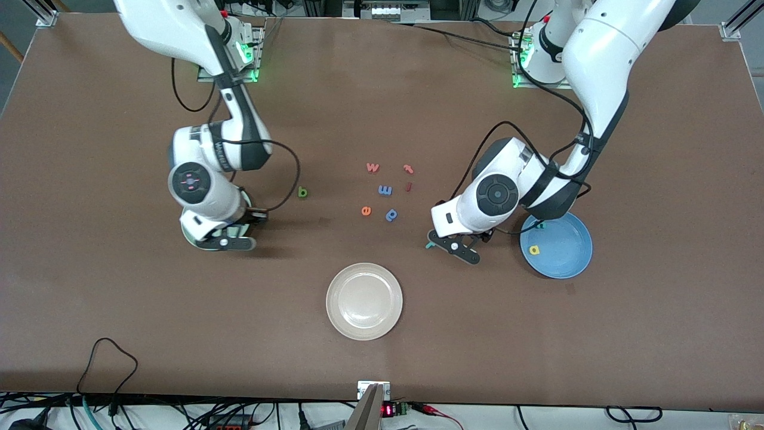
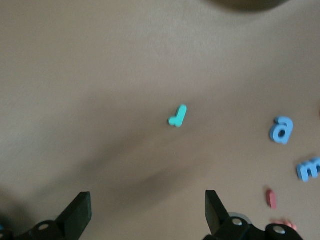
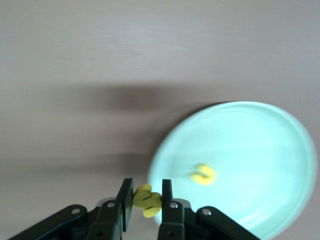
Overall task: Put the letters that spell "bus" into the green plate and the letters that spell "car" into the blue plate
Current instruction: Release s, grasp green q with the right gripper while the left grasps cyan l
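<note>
My right gripper point(image 3: 146, 196) is shut on the yellow "s" point(image 3: 149, 202) and hangs by the rim of the green plate point(image 3: 250, 140), where the yellow "u" point(image 3: 203, 174) lies. In the front view this gripper point(image 1: 225, 241) hangs beside the green plate point(image 1: 187, 236). The green "b" point(image 1: 302, 192) lies on the table beside it. My left gripper point(image 2: 147, 210) is open and empty over the table by the teal "r" point(image 2: 177, 116), which also shows in the front view as the teal "r" point(image 1: 430, 245) beside that gripper point(image 1: 456, 248). The blue plate point(image 1: 567, 263) holds the yellow "a" point(image 1: 534, 249) and a teal letter point(image 1: 540, 226).
A white plate point(image 1: 364, 301) sits near the front camera. Between the arms lie loose letters: a blue "m" point(image 1: 385, 190), a blue "a" point(image 1: 391, 214), an orange "e" point(image 1: 366, 210) and reddish letters point(image 1: 372, 167).
</note>
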Available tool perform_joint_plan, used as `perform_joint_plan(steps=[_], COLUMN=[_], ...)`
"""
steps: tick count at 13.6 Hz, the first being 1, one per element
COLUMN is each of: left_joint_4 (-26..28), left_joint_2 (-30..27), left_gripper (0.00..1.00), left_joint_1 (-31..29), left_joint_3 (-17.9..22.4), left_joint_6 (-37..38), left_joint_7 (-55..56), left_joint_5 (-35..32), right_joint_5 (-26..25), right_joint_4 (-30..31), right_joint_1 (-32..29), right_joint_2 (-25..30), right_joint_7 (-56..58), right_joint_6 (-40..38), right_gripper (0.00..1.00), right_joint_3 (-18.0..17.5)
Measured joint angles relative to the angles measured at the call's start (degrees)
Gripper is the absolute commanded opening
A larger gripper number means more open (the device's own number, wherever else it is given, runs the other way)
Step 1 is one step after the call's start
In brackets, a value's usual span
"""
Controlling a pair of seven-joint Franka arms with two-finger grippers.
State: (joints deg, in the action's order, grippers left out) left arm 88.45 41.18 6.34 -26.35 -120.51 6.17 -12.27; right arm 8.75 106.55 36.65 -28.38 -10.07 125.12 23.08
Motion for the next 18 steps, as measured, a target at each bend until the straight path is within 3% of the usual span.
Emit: perform_joint_plan(steps=[3, 8, 10, 11, 12, 13, 14, 16, 17, 18], left_joint_4=[-0.03, -0.02, -0.02, -0.02, -0.02, -0.02, -0.02, -0.05, -0.05, -0.05], left_joint_2=[1.84, 6.21, 7.93, 8.55, 9.06, 9.46, 9.74, 9.85, 9.83, 9.79], left_gripper=[1.00, 1.00, 1.00, 1.00, 1.00, 1.00, 0.91, 0.42, 0.23, 0.17], left_joint_1=[2.03, 3.49, 4.47, 4.95, 5.20, 5.24, 5.23, 5.22, 5.22, 5.20], left_joint_3=[0.07, 1.39, 1.41, 1.44, 1.46, 1.50, 1.61, 1.74, 1.75, 1.80], left_joint_6=[-4.86, -13.45, -15.42, -16.27, -17.30, -17.96, -18.27, -18.42, -18.40, -18.39], left_joint_7=[-0.03, -0.40, -0.41, -0.41, -0.41, -0.41, -0.43, -0.67, -0.73, -0.74], left_joint_5=[-0.30, -8.77, -10.16, -10.67, -11.18, -11.47, -11.58, -11.81, -11.84, -11.98], right_joint_5=[0.00, 0.00, 0.01, 0.06, 0.07, 0.08, 0.10, 0.19, 0.23, 0.23], right_joint_4=[2.24, 5.61, 6.70, 7.37, 8.01, 8.48, 8.74, 8.62, 8.26, 7.79], right_joint_1=[-1.05, -6.04, -6.68, -6.64, -6.58, -6.53, -6.49, -6.24, -6.02, -5.51], right_joint_2=[0.22, -0.50, -1.18, -1.46, -1.74, -2.01, -2.10, -1.53, -0.66, 0.50], right_joint_7=[4.24, 11.43, 12.19, 12.19, 12.18, 12.16, 12.14, 11.80, 11.07, 10.06], right_joint_6=[0.09, 5.82, 7.57, 8.40, 9.10, 9.50, 9.54, 9.02, 8.07, 6.79], right_gripper=[0.10, 0.12, 0.18, 0.38, 0.76, 1.00, 1.00, 1.00, 1.00, 1.00], right_joint_3=[2.05, 2.48, 2.47, 2.34, 2.21, 2.12, 2.05, 2.00, 1.94, 1.84])
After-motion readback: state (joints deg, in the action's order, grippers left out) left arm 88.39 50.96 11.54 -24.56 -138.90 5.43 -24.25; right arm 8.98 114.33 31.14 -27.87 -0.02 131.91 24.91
